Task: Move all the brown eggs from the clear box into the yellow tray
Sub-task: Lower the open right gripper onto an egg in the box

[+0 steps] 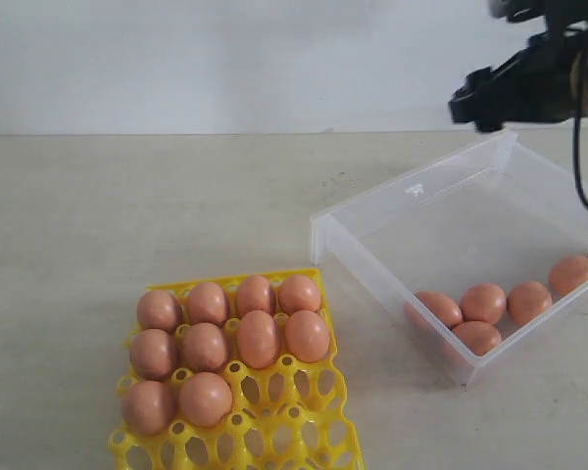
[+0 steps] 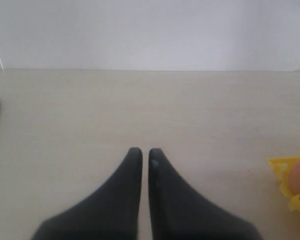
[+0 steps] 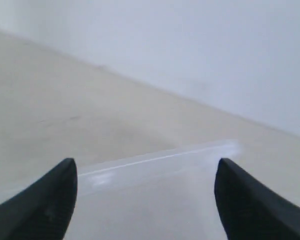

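**Robotics lab workstation: a bare bench set up for arm trials**

A plain pale beige tabletop (image 1: 127,196) runs back to a blank white wall (image 1: 225,59) and meets it in one straight seam. A black jointed robot arm (image 1: 529,78) trailing a thin black cable (image 1: 579,166) hangs over the far right side. On the bench sit two test props, a bright yellow plastic lattice egg tray (image 1: 304,392) and a clear shallow plastic box (image 1: 451,245). Both hold smooth reddish-brown eggs (image 1: 258,338).
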{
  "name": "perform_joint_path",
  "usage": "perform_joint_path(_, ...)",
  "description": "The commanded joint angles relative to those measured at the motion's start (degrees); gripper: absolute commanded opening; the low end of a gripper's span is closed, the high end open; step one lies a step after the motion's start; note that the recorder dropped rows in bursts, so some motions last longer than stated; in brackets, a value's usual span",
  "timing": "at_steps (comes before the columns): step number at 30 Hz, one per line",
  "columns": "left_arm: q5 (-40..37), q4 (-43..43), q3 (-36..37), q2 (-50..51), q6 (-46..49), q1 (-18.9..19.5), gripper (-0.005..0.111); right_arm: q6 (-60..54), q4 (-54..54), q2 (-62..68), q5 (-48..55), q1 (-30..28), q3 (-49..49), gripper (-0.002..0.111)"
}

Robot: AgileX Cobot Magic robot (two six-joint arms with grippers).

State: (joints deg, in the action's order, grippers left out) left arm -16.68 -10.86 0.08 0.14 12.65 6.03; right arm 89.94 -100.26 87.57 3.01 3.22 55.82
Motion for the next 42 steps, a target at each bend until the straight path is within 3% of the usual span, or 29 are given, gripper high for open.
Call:
perform_joint_path(1,0.31,-0.29,-0.08,-0.14,0.41,0.14,0.004,-0.24,0.32,-4.06,26.72,-0.38,-0.19,0.066)
perform_joint_path(5,0.42,-0.29,-0.08,-0.14,0.41,0.14,0.004,-6.95,0.32,-4.75,43.31,-1.26,1.13,0.066)
perform_joint_path(8,0.42,-0.29,-0.08,-0.14,0.41,0.14,0.004,-19.61,0.41,-4.75,46.07,-3.96,2.00,0.066)
perform_joint_path(11,0.42,-0.29,-0.08,-0.14,0.41,0.14,0.004,-31.74,18.80,-4.23,46.58,-8.59,4.47,0.059)
perform_joint_path(16,0.42,-0.29,-0.08,-0.14,0.41,0.14,0.004,-65.38,61.93,-2.88,51.58,-16.03,6.21,0.032)
perform_joint_path(21,0.42,-0.29,-0.08,-0.14,0.41,0.14,0.004,-86.67,86.41,-3.00,66.19,-14.54,6.56,0.023)
perform_joint_path(25,0.42,-0.29,-0.08,-0.14,0.41,0.14,0.004,-102.49,102.08,-3.00,66.95,-9.68,6.84,0.023)
perform_joint_path(30,0.42,-0.29,-0.08,-0.14,0.41,0.14,0.004,-109.08,102.00,-1.55,66.95,-1.49,9.30,0.024)
perform_joint_path(32,0.42,-0.29,-0.08,-0.14,0.41,0.14,0.004,-110.45,100.98,0.20,66.95,1.24,10.85,0.034)
perform_joint_path(35,0.42,-0.29,-0.08,-0.14,0.41,0.14,0.004,-116.98,99.32,4.02,66.60,4.29,12.33,0.060)
perform_joint_path(37,0.42,-0.29,-0.08,-0.14,0.41,0.14,0.004,-119.36,98.69,6.59,60.25,5.52,12.90,0.068)
perform_joint_path(42,0.42,-0.29,-0.08,-0.14,0.41,0.14,0.004,-121.04,98.46,12.22,50.36,6.02,12.88,0.069)
